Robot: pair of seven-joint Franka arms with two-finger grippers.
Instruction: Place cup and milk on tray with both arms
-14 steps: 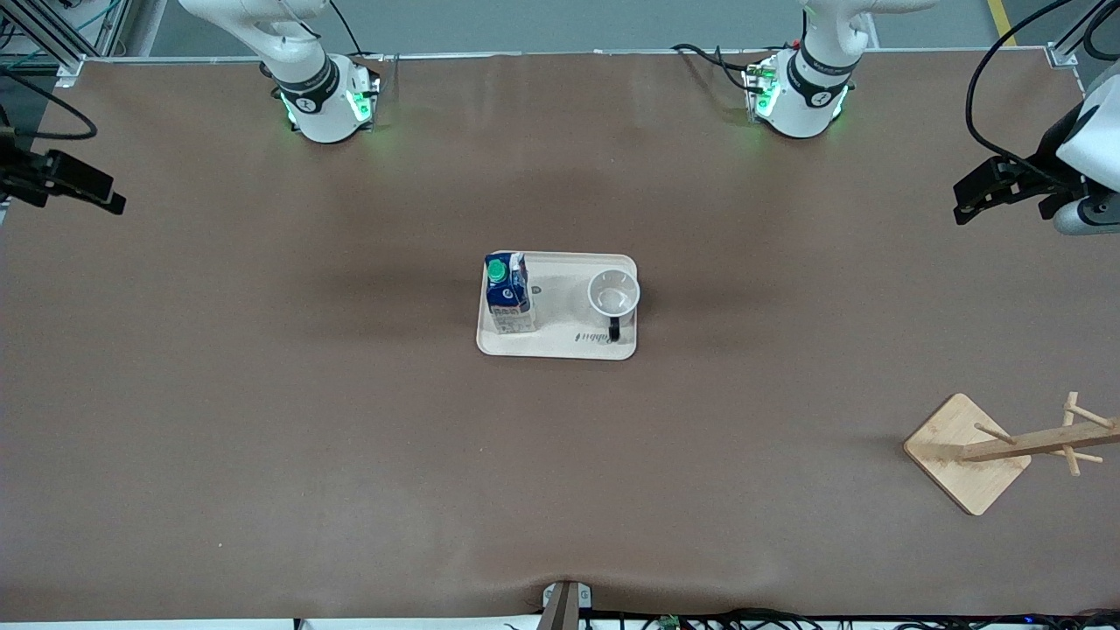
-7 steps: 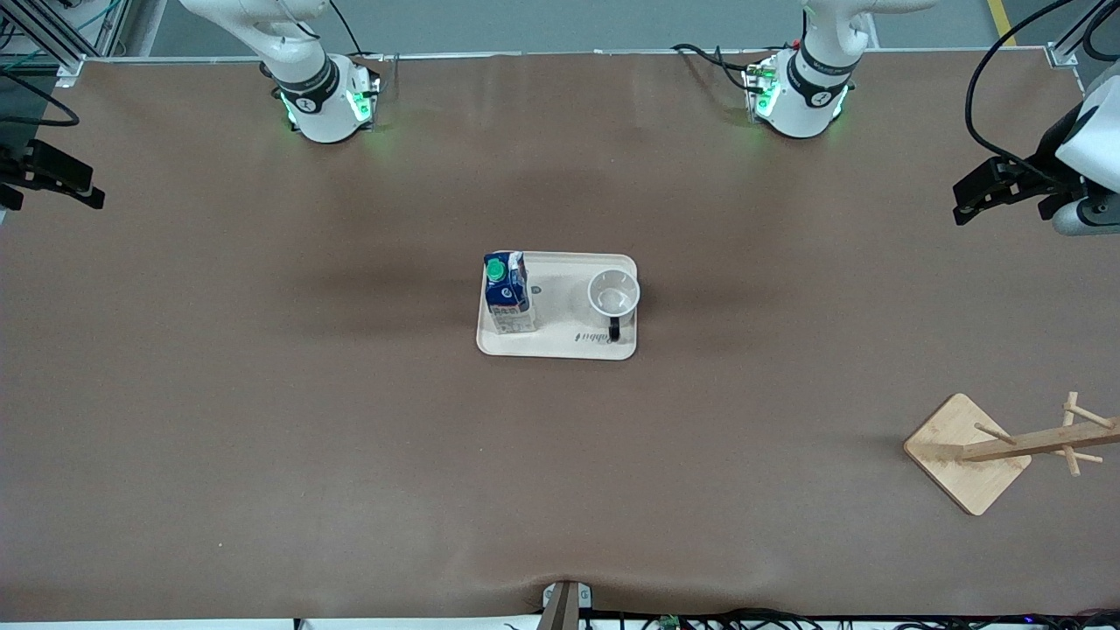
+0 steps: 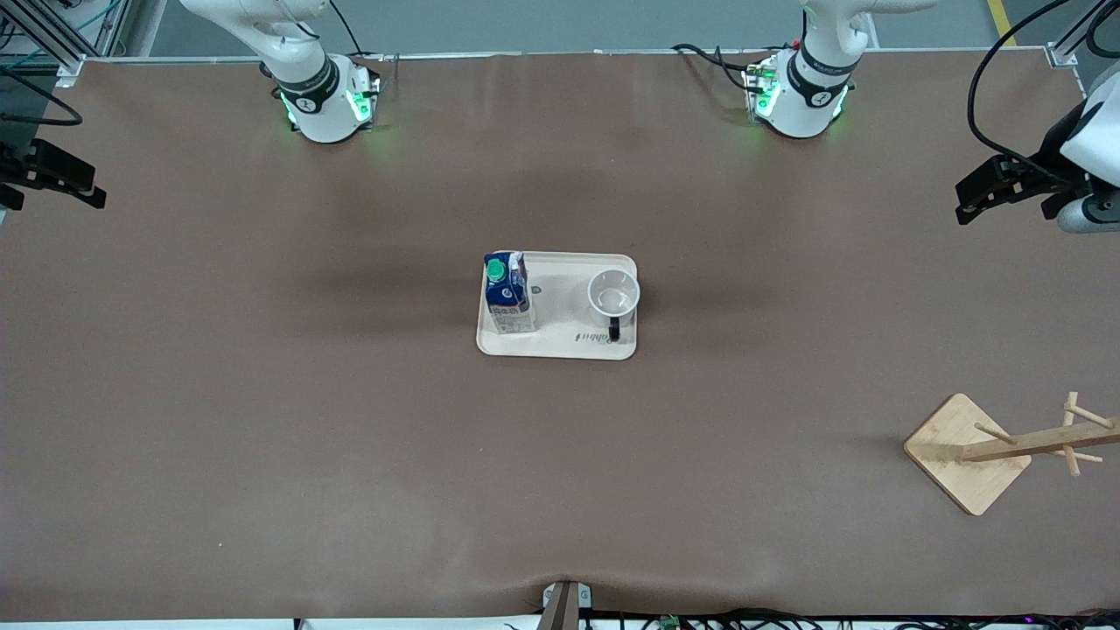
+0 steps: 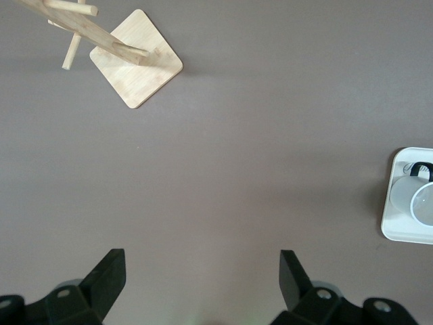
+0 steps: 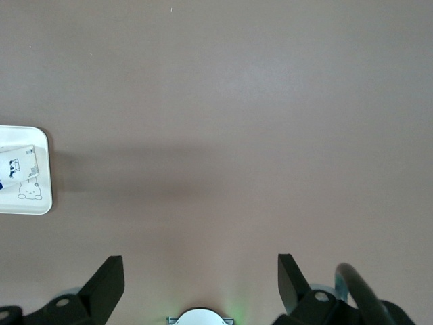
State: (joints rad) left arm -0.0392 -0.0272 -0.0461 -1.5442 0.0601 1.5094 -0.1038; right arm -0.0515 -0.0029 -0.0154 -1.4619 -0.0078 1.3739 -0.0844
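Observation:
The cream tray (image 3: 560, 343) lies at the table's middle. The milk (image 3: 508, 293) stands upright on its end toward the right arm. The cup (image 3: 613, 295) stands upright on the end toward the left arm, handle toward the front camera. The left wrist view shows the cup (image 4: 414, 200) on the tray's edge (image 4: 394, 233); the right wrist view shows the tray's corner (image 5: 37, 203). My left gripper (image 3: 993, 191) is open and empty, up over the table's left-arm end. My right gripper (image 3: 57, 179) is open and empty, up over the right-arm end. In the wrist views, the left gripper (image 4: 201, 277) and the right gripper (image 5: 201, 281) are over bare table.
A wooden rack with pegs stands upright on its square base (image 3: 967, 452) near the front camera at the left arm's end; it also shows in the left wrist view (image 4: 137, 57). The arms' green-lit bases (image 3: 328, 105) stand along the table's back edge.
My right gripper has drawn back toward the right-arm end of the table. My left gripper has barely shifted. Cup, milk and tray have not moved.

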